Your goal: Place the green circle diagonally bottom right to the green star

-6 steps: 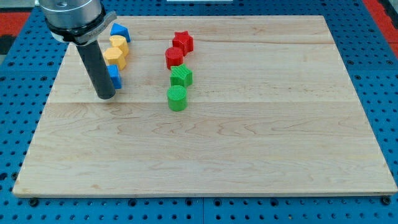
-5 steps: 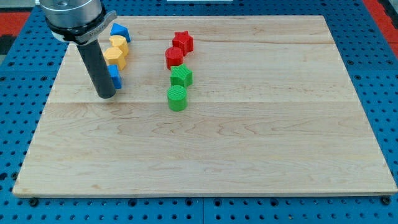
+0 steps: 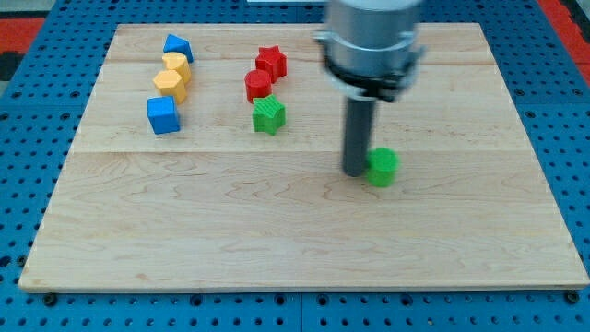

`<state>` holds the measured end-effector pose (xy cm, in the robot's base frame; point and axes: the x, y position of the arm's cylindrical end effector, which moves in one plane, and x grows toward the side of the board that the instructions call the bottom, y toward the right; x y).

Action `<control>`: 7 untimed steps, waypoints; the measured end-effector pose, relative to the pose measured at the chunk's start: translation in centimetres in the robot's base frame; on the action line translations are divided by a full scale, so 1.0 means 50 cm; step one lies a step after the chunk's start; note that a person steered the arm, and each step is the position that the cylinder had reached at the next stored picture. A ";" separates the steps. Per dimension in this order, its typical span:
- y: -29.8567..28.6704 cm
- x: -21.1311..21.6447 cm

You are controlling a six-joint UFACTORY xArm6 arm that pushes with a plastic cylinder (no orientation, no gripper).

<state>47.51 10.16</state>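
Arm housing (image 3: 371, 41) motion-blurred and cut off by the view's top edge, green circle (image 3: 383, 167) smeared, its left side tucked behind the rod near my tip (image 3: 357, 172), table (image 3: 304, 249) corners at the view's bottom partly cropped.

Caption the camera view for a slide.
My tip touches the green circle's left side, diagonally bottom right of the green star.

The arm came down from the view's top as a wide grey-and-black cylinder, blurred, narrowing to a straight dark rod that stood upright right of centre, with my tip (image 3: 357, 171) resting low at the rod's end.
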 end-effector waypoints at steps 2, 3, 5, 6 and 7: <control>0.117 -0.022; 0.145 -0.005; 0.199 -0.061; 0.162 0.039; 0.156 0.022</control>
<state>48.62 17.95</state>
